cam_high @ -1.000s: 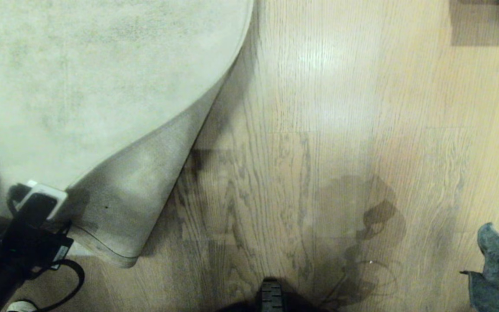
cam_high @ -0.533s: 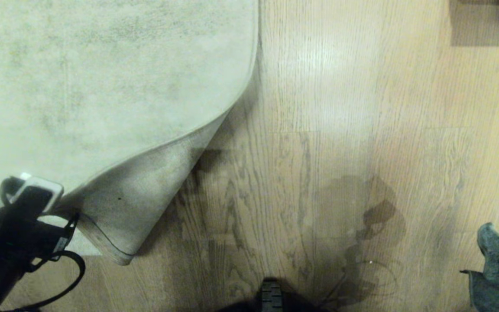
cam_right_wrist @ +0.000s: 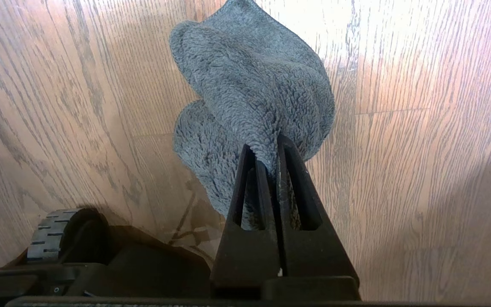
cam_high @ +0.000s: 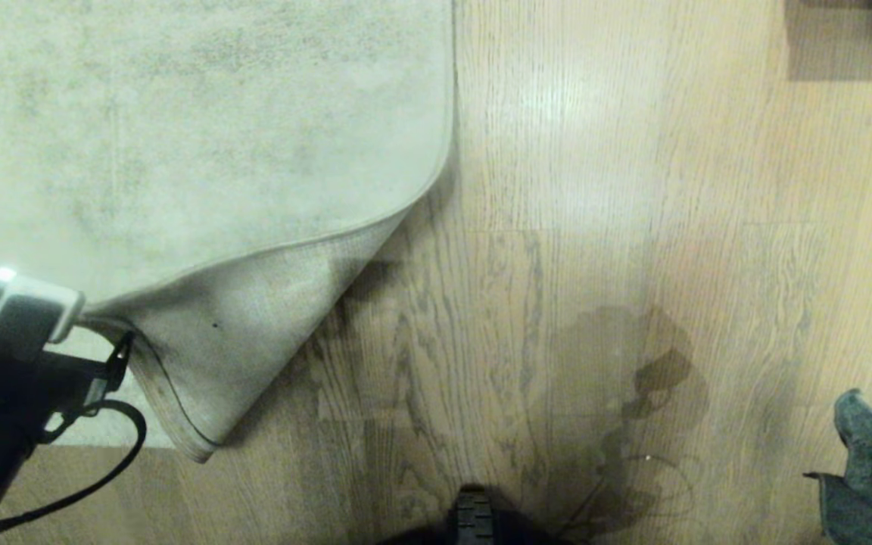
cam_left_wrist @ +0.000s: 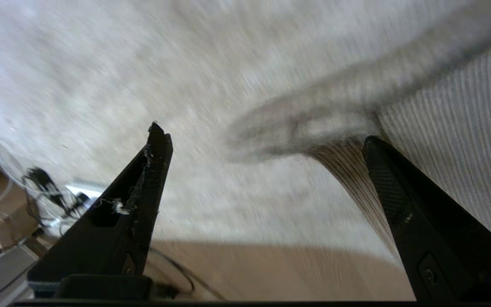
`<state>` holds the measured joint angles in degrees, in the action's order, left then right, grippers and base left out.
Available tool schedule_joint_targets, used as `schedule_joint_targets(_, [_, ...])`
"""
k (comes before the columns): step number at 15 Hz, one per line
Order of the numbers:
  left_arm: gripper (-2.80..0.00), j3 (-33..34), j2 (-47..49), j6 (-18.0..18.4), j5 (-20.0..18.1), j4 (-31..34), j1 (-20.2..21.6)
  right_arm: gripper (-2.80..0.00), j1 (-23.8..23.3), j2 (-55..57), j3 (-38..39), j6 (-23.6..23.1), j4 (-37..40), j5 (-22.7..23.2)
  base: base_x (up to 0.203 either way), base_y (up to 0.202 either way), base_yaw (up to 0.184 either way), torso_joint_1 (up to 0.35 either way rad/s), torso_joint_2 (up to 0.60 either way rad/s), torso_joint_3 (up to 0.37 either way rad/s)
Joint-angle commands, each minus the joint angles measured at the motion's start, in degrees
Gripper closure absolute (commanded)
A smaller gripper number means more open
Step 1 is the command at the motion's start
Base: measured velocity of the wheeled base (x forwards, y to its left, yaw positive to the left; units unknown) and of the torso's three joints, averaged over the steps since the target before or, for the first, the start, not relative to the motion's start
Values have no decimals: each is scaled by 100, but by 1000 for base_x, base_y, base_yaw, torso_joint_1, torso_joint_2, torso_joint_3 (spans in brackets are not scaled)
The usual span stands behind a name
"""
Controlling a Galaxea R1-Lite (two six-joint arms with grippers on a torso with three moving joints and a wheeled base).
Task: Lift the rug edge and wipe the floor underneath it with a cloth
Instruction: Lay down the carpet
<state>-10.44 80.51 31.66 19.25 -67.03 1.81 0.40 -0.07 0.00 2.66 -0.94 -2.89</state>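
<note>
The rug edge is curled up off the floor at the rug's near corner, its darker ribbed underside turned outward and its tip hanging just above the planks. The left gripper sits right at this raised fold with its two black fingers spread wide; the fold lies in the gap between them, close against the finger on the underside's side, and whether it touches either finger cannot be told. In the head view that arm reaches in low from the left margin, its wrist angled up toward the corner, a black cable looping beneath it. Well apart, at the opposite side, the right gripper points down at bare boards, its fingers pinched narrow on the cloth, which bunches out beyond the tips and hangs over the wood. A ribbed wheel of the base shows beside it.
</note>
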Motion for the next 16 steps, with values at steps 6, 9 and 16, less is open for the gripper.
schedule_joint_targets(6, [-280, 10, -9, 16, 294, -1193, 30, 0, 4, 7, 0, 2, -3, -1, 0, 0, 0, 0, 0, 0])
schedule_joint_targets(9, [-280, 57, -9, 16, 480, -1658, 38, 0, 4, 7, 0, -1, -3, -1, 0, 0, 0, 0, 0, 0])
schedule_joint_targets(16, [-280, 117, -9, 33, 703, -1963, 25, 0, 4, 7, 0, 4, -3, -1, 0, 0, 0, 0, 0, 0])
